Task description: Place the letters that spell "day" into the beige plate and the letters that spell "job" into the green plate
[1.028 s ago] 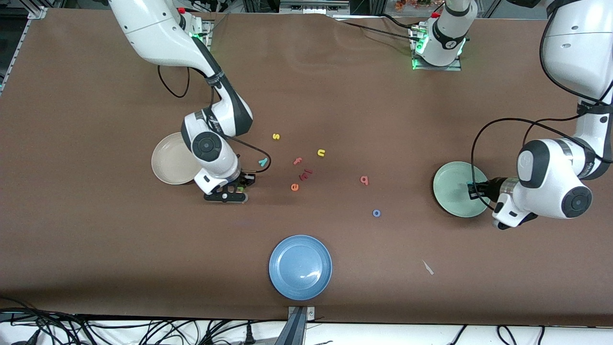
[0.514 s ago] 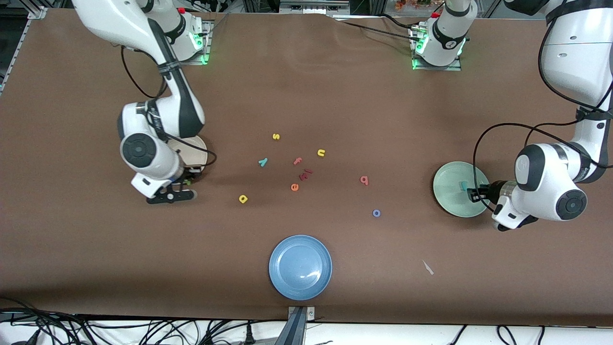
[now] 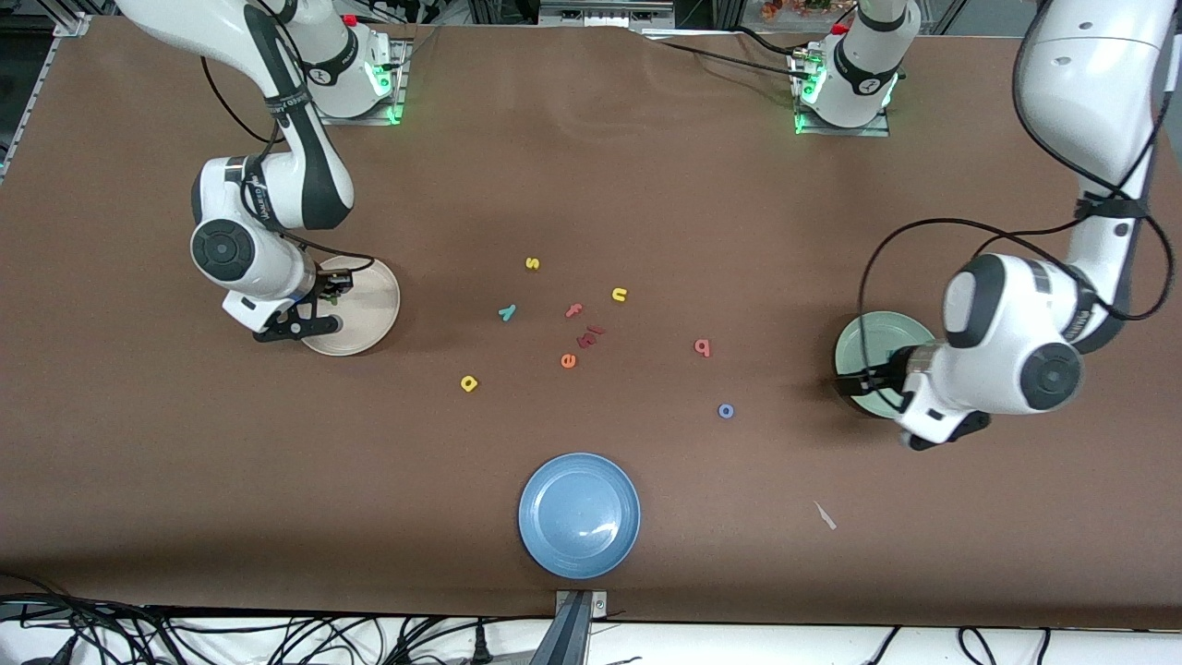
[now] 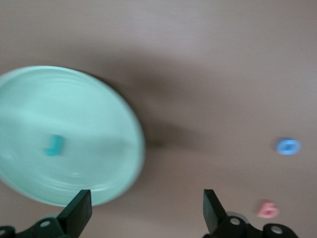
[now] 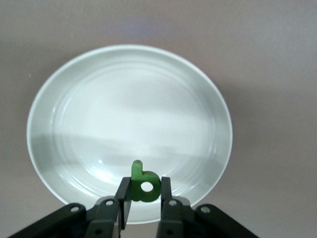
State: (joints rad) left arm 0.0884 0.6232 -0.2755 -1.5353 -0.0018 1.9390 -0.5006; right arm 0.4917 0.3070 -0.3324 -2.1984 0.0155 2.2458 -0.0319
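While the right gripper (image 5: 143, 196) pinches the green d (image 5: 144, 184) over the beige plate (image 5: 74, 99), a tilted release could bounce it out; left gripper (image 4: 143, 213) fingers spread.

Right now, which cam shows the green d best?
Right wrist view: the green d sits pinched in the right tool over the beige plate. Front view hides it under the wrist. Left wrist view lacks it.

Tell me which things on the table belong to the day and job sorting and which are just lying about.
Job things: beige plate, green d in the shut right gripper over it, yellow a, teal y; green plate holding the teal j, blue o, pink b, open left gripper.

Lying about: blue plate, yellow s, yellow u, pink f, orange e.
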